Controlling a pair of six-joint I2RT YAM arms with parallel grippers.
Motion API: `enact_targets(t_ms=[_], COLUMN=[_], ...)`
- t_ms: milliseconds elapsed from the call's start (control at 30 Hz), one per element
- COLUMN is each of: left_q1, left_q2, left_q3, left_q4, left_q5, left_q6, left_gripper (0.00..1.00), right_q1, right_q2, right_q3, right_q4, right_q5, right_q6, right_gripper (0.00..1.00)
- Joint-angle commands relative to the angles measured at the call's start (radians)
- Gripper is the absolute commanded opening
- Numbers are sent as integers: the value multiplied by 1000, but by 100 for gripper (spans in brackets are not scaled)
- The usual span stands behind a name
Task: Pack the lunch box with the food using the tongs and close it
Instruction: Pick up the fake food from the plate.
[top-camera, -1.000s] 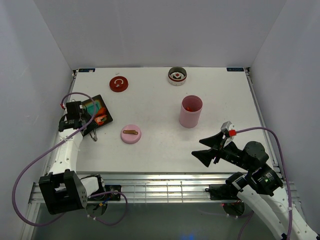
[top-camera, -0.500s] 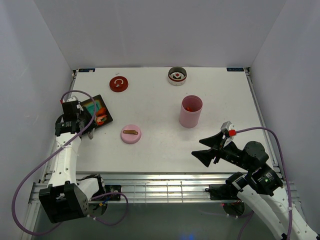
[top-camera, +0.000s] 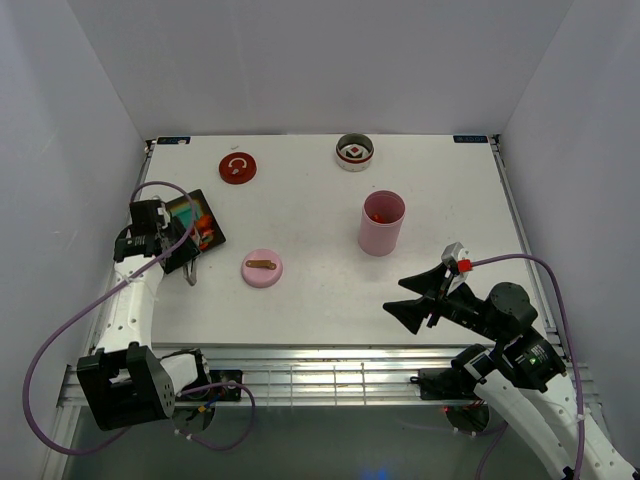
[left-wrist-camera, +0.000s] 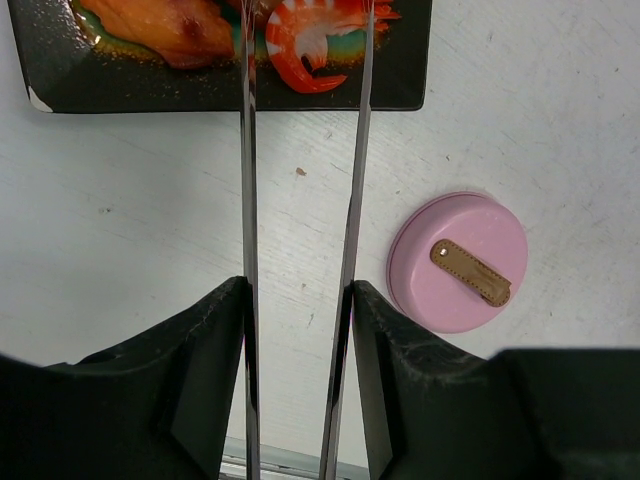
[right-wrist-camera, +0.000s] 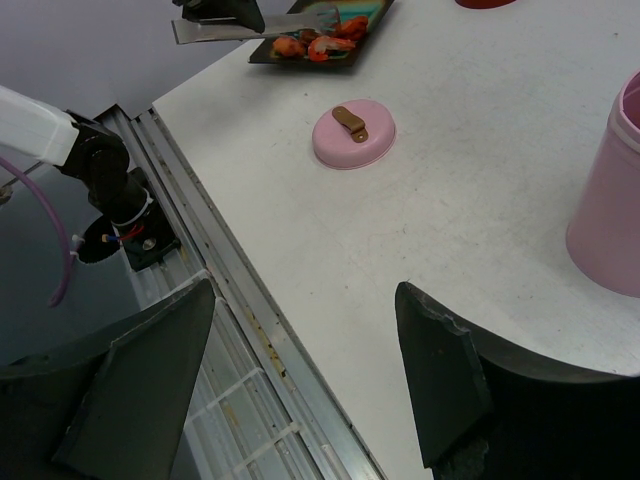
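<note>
My left gripper (left-wrist-camera: 300, 290) is part open, holding the tongs (left-wrist-camera: 352, 200), one slim silvery arm against each jaw. The tong tips straddle a red-and-white shrimp (left-wrist-camera: 310, 45) on the black tray (left-wrist-camera: 60, 85); an orange food piece (left-wrist-camera: 170, 25) lies beside it. From above, the left gripper (top-camera: 172, 245) hangs over the tray's near corner (top-camera: 215, 238). The pink cylindrical lunch box (top-camera: 382, 223) stands open at centre right with something red inside. Its pink lid (top-camera: 262, 268) lies flat, nearer the tray. My right gripper (top-camera: 418, 298) is open and holds nothing, raised near the front edge.
A grey round tin (top-camera: 353, 152) holding a white piece with a red centre sits at the back. A red round lid (top-camera: 237, 167) lies back left. The table's metal front rail (right-wrist-camera: 250, 330) runs under my right gripper (right-wrist-camera: 305, 290). White walls close in both sides.
My left gripper swung a little left and back, then returned right and nearer with the tongs still in it. The right arm has not moved.
</note>
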Motion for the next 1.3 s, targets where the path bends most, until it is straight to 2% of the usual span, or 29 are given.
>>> enact_targets(t_ms=[0,600,933,1267], left_q1=[7,7,5,3], left_q2=[-18,-64,-45,-54], left_q3=[39,85,46,86], left_q4=[-2,-77,-51,-60], left_q5=[22,88,126,142], left_q6=[-24,-32,-3,57], left_gripper=[55,50,53,53], right_q1=[8,6,6,6], right_q2=[-6,-7,-20,-12], right_q3=[8,14,19,11], right_q4=[40,35,26,33], right_q5=[-5,-6,-3,2], right_q6=[-11,-10,-10,-10], right_gripper=[79,79,79,79])
